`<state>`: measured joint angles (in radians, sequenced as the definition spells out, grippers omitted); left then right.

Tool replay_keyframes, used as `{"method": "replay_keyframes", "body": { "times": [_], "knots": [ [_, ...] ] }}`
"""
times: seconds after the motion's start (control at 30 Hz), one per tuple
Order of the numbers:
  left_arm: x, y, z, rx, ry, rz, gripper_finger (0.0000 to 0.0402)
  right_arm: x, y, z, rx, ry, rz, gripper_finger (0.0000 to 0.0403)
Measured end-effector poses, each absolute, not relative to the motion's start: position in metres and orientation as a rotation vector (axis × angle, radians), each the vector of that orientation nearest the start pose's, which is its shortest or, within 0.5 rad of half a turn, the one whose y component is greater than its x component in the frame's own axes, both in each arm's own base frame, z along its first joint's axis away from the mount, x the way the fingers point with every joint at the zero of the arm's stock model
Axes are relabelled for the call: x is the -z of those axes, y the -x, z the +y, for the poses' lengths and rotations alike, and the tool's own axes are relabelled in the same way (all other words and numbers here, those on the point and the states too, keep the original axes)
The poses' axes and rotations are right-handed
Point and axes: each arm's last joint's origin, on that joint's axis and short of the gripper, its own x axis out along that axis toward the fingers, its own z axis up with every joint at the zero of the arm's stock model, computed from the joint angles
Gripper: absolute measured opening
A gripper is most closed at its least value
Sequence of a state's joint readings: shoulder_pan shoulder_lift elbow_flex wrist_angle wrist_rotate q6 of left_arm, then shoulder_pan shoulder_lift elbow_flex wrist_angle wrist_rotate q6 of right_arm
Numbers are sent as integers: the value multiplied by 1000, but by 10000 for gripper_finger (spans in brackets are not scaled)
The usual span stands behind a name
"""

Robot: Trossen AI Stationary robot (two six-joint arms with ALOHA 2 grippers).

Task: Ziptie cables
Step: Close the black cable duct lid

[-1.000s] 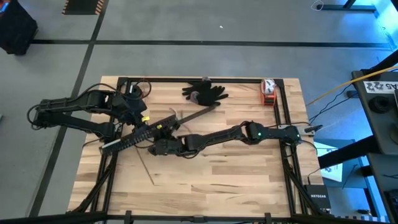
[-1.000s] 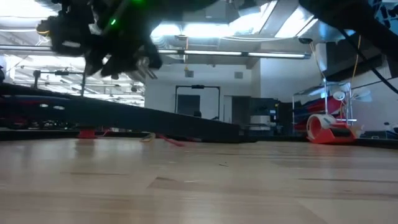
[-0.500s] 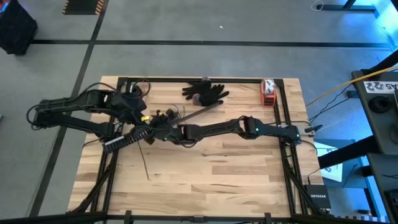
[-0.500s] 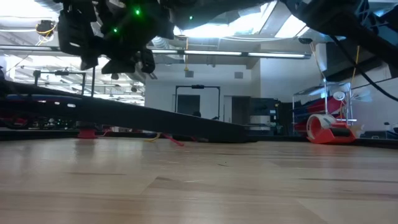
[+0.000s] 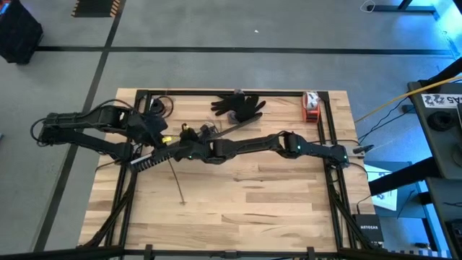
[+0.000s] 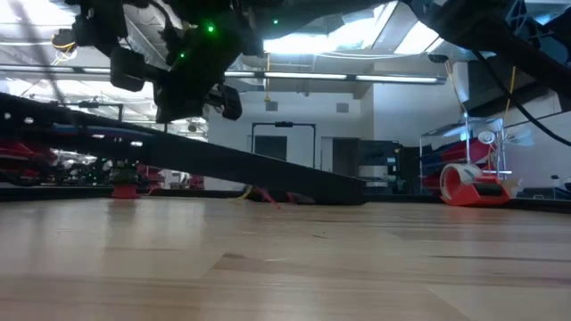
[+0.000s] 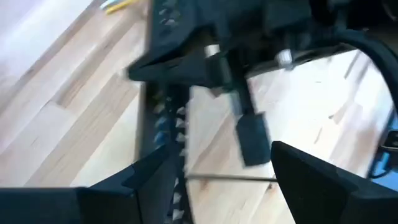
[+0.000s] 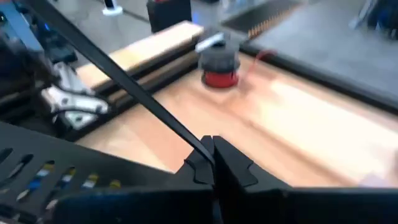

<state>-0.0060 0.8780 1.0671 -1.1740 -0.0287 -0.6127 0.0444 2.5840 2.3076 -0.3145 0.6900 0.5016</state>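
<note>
Noting the geometry for the coming move. The right end effector (image 8: pixel 214 155) was closed on one end of the ziptie (image 8: pixel 124 81); its wrist view showed the fingers pinched together, with the thin dark strip running straight out from the tips. From above, this end effector (image 5: pixel 177 152) sat over the left-centre of the table (image 5: pixel 253 202), its arm stretched across from the right side. The ziptie (image 5: pixel 176 180) pointed from the grip toward the near edge, its long axis roughly square to the forearm and its free end high over the wood.

The left end effector (image 7: pixel 224 155) stood part open with a comb-slotted bar seen between the fingers. It hung just beside the right one, over the comb-slotted bar (image 5: pixel 148 160). In the low view the bar (image 6: pixel 223 165) was tilted, one end raised; what carried it could not be told.

The cables were hard to pick out from above. The low view showed a red wire (image 6: pixel 270 200) lying on the table under the bar's lower end, behind it.

Judgement: the cables lay close to the right end effector, toward the far side, while the ziptie's free end pointed the opposite way. The strip would need swinging round toward the wires. The left arm was about as near but would have to be clear of the bar to take the loose end.
</note>
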Motion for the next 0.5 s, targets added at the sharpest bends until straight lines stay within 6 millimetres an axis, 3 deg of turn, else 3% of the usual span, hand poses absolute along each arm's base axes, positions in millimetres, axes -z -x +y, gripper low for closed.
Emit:
{"method": "replay_keyframes", "body": {
  "times": [0.27,0.5],
  "knots": [
    [-333,-116,-17,-403,571,895,250,-157,-564,9,719,-362,462,1],
    [-334,-114,-29,-366,561,888,250,-151,-561,10,715,-394,517,1]
  ]
}}
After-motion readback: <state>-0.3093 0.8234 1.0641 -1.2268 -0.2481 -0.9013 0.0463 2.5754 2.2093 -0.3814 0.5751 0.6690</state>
